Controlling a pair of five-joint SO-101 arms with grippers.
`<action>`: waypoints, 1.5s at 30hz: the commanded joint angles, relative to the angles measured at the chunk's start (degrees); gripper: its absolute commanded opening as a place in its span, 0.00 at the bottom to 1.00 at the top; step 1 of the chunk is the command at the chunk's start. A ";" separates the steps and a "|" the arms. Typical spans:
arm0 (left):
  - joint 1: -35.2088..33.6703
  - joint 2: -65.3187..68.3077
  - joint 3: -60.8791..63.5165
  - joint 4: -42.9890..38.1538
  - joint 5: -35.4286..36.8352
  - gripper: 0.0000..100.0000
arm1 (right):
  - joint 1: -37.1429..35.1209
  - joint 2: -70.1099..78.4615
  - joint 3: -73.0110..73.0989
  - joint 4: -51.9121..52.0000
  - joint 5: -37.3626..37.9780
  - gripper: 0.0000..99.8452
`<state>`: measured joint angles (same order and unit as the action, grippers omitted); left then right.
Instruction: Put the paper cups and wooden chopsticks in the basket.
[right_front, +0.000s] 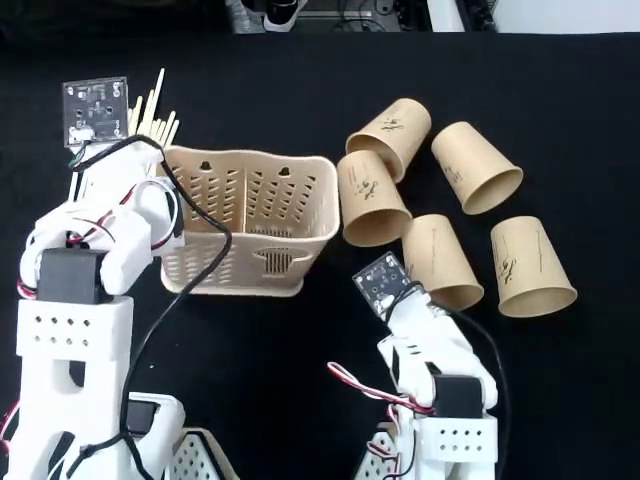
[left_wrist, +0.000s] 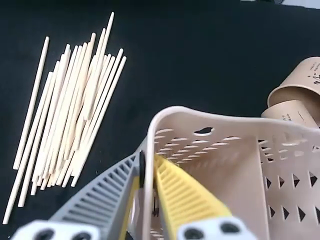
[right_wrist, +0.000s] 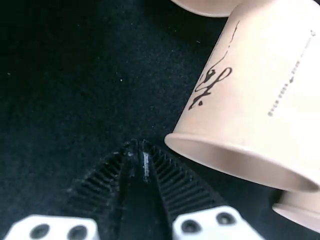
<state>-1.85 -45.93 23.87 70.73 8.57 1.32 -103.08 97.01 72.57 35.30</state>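
Fingers of my left gripper (left_wrist: 145, 167) clamp the left wall of the basket (right_front: 230, 268), left of centre in the high view. I see the wooden chopsticks (right_front: 152, 115) piled at upper left behind it. Five paper cups (right_front: 440, 262) lie on their sides at right; my right gripper (right_wrist: 137, 152) is pinched closed, empty, beside one cup's rim

Five paper cups (right_front: 440, 262) toppled, chopsticks (left_wrist: 70, 125) piled — basket (right_front: 250, 156) upright
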 joint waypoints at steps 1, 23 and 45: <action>0.22 -2.20 5.23 -2.46 -0.09 0.03 | 0.70 -3.82 -0.40 -0.35 0.09 0.01; -6.64 -2.73 -18.86 20.22 -3.34 0.41 | 0.26 -3.82 -20.35 5.71 9.93 0.02; -25.45 -45.89 19.21 11.69 -14.24 0.05 | -4.57 44.62 -39.87 -18.29 19.43 0.22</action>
<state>-26.55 -84.18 24.92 91.03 -5.23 -2.81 -67.82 60.18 59.91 52.00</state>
